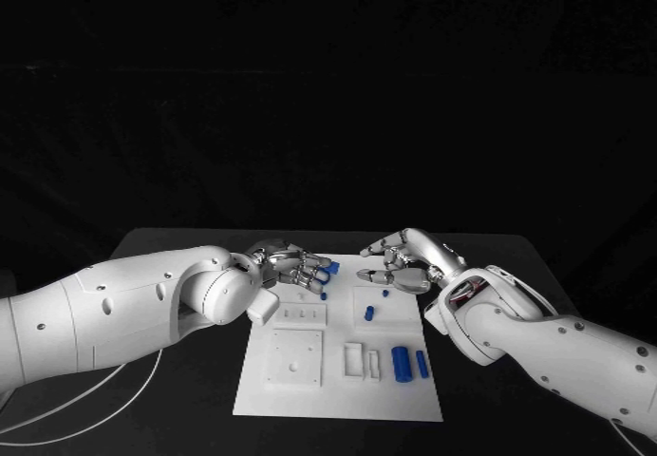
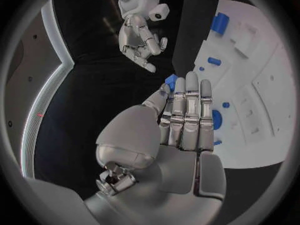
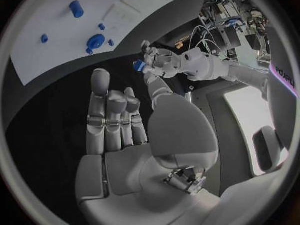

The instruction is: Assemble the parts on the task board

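The white task board lies in the middle of the table. My left hand hovers over the board's far left corner and pinches a small blue part at its fingertips. In the left wrist view the blue part sits between thumb and finger of the left hand. My right hand hangs over the board's far edge, facing the left hand, fingers apart and holding nothing. From the right wrist view, the right hand is spread, and beyond it the left hand holds the blue part.
On the board lie a blue peg, two blue cylinders side by side near the right edge, and small blue studs. White blocks stand on the board's left half. A white cable runs along the table's left.
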